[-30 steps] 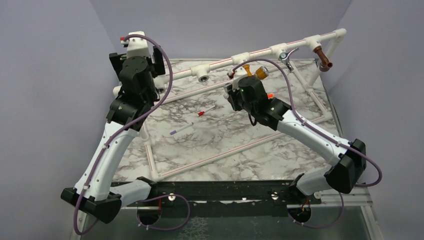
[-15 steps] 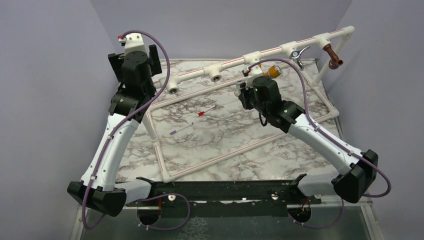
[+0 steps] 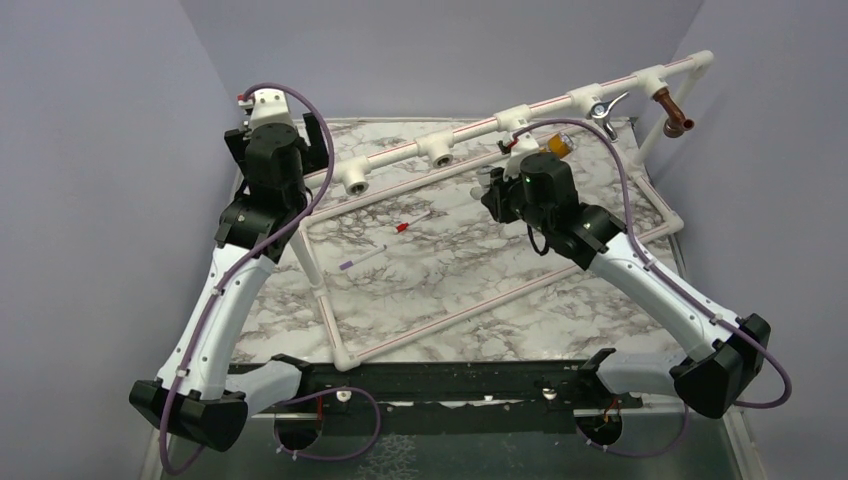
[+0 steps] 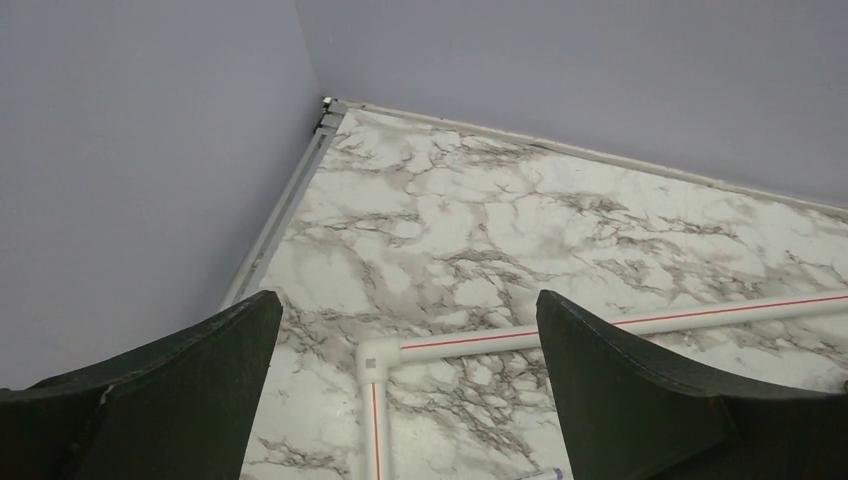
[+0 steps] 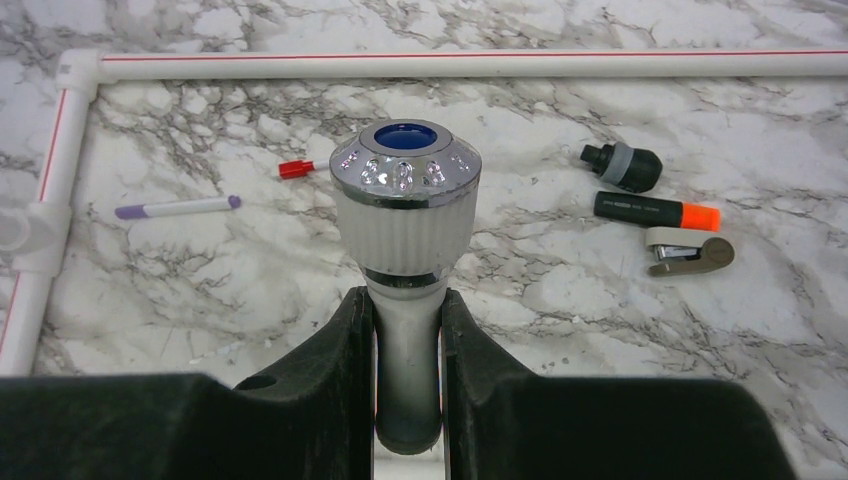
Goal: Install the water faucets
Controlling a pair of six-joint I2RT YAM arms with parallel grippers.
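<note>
Four faucets show. The white faucet (image 5: 405, 230) is in the right jaws, which are clamped on its stem with a finger (image 5: 340, 350) on either side. Three more sit along the raised rail of the one pipe frame (image 5: 450, 65), toward the far right of the table (image 3: 450, 270). Going outward they are a mustard faucet (image 3: 555, 143), a chrome-levered faucet (image 3: 603, 107) and a brown faucet (image 3: 678, 112). A black-and-orange highlighter lies flat on the table.

Just beside it lie two other small things, a black-and-grey piece (image 5: 622, 165) and a white-and-tan piece (image 5: 688, 253); I cannot tell what they are. The rail's left stretch has two bare tees, one socket (image 3: 357, 183) at its end and a second socket (image 3: 440, 157) next along. One pen (image 5: 178, 208) and one red bit (image 5: 295, 168) lie on the marble inside the frame.

The white faucet's long axis runs in line with the fingers. Its silvery knob end, blue at the centre, leads out past the fingertips, and the stem end sits back between them. From above it juts leftward from the right arm, off the table and near the rail.

The left jaws stand wide apart with nothing between them, each finger (image 4: 190, 390) at an edge of the wrist view. They are up over the table's far left corner, with a frame corner below.
</note>
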